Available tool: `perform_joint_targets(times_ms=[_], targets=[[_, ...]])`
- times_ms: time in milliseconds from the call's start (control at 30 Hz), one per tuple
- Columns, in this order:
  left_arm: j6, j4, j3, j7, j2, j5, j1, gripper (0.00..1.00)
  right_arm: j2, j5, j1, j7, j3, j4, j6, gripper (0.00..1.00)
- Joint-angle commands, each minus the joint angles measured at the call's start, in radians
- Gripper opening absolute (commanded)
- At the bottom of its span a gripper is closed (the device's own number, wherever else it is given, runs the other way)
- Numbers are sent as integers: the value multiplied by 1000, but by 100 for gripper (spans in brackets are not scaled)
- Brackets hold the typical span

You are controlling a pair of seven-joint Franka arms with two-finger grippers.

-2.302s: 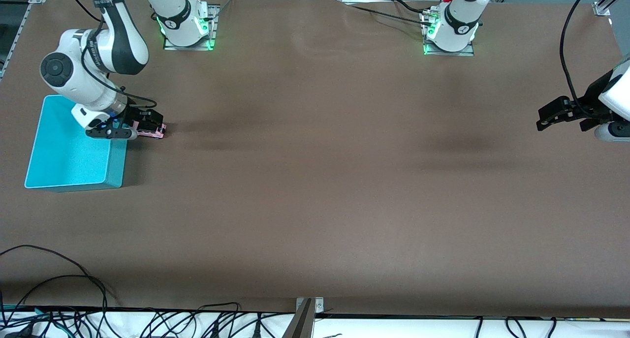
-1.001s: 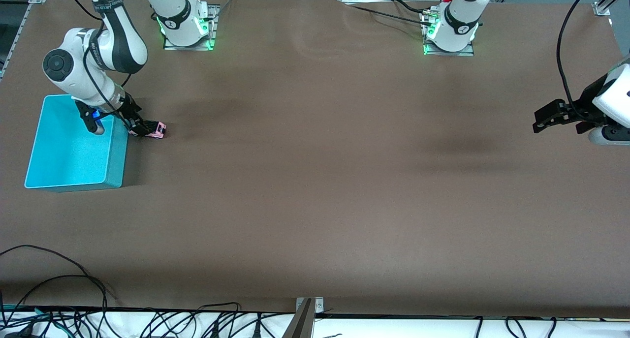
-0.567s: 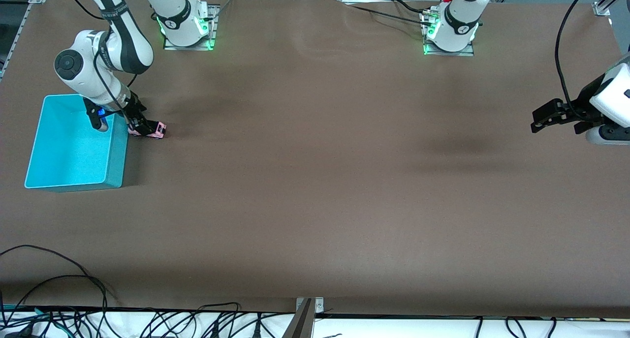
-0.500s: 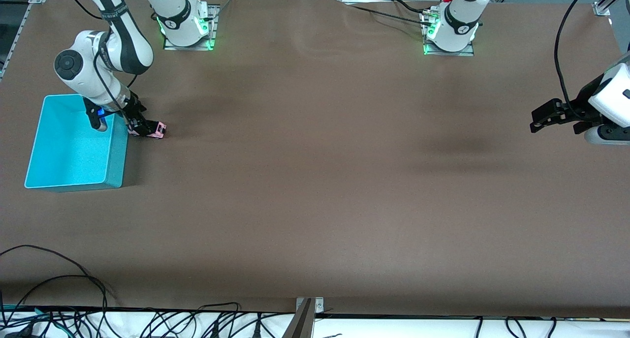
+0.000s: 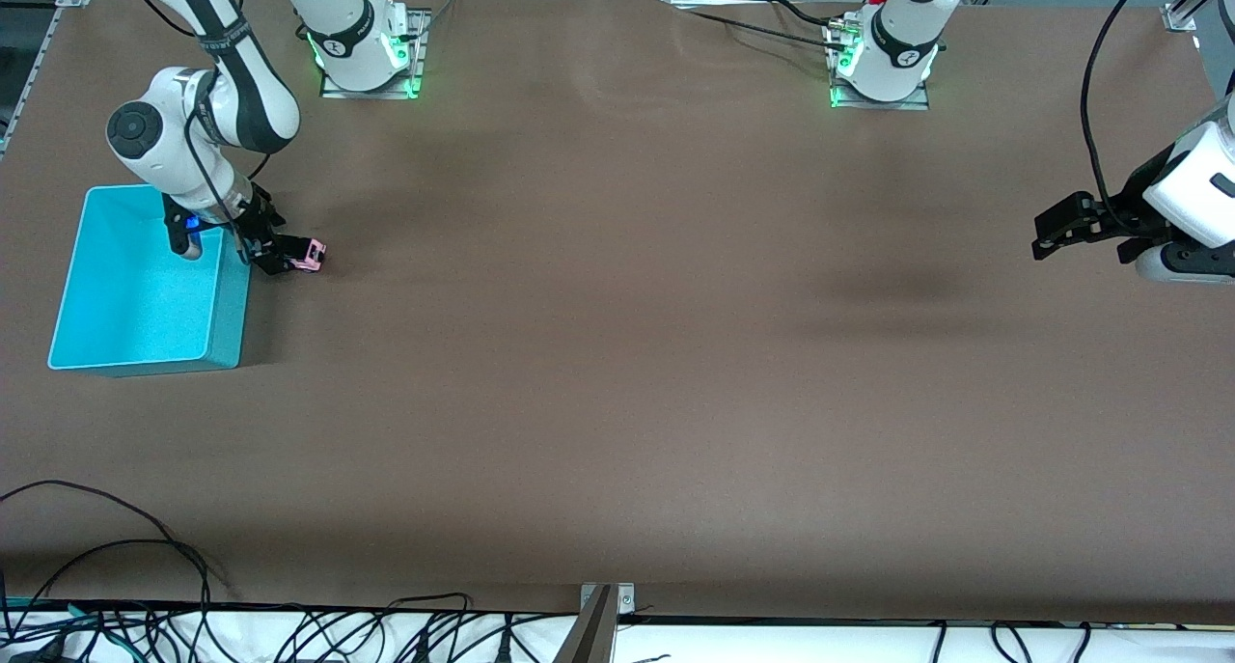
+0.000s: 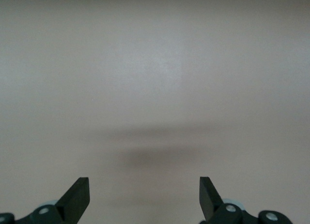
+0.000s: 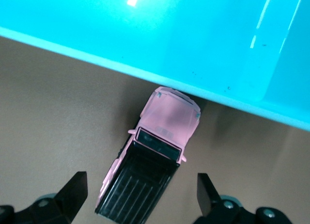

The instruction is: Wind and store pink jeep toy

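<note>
The right hand [image 5: 275, 254] hangs low over the pink jeep toy [image 5: 307, 255], its fingers [image 7: 72, 191] spread wide and standing clear on either side of the toy's black roof, gripping nothing. The jeep sits on the brown surface [image 5: 617, 354] at the right arm's end, its pink hood right up against the outer wall of the turquoise bin [image 5: 224, 296]; whether they touch cannot be told. The left hand [image 5: 1047, 231] waits in the air over bare surface at the left arm's end, well apart from the toy, its fingers [image 6: 77, 197] likewise released and holding nothing.
</note>
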Motion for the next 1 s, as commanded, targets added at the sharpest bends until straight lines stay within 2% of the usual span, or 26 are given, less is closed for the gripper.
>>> perform_joint_targets(times_ms=[0, 334, 367, 434, 667, 767, 834, 967], targets=[[-8, 33, 7, 20, 14, -16, -8, 100, 10, -15, -5, 22, 1, -11, 33, 100], [-8, 33, 7, 20, 14, -16, -8, 100, 21, -22, -5, 20, 2, -11, 31, 99], [-8, 33, 7, 18, 14, -16, -8, 100, 21, -22, -5, 20, 2, -11, 31, 97], [-8, 33, 7, 20, 15, -16, -8, 100, 21, -22, -5, 20, 2, -11, 31, 89], [-8, 33, 7, 20, 15, 1, -10, 100, 20, -22, -5, 20, 2, -11, 31, 53], [-8, 33, 7, 20, 15, 6, -13, 100, 20, -22, -5, 20, 2, -11, 31, 45], [-8, 35, 7, 20, 15, 4, -13, 100, 20, -22, -5, 20, 2, -11, 31, 35], [-8, 35, 7, 20, 15, 4, -13, 100, 9, -22, -5, 19, 2, -11, 31, 8]])
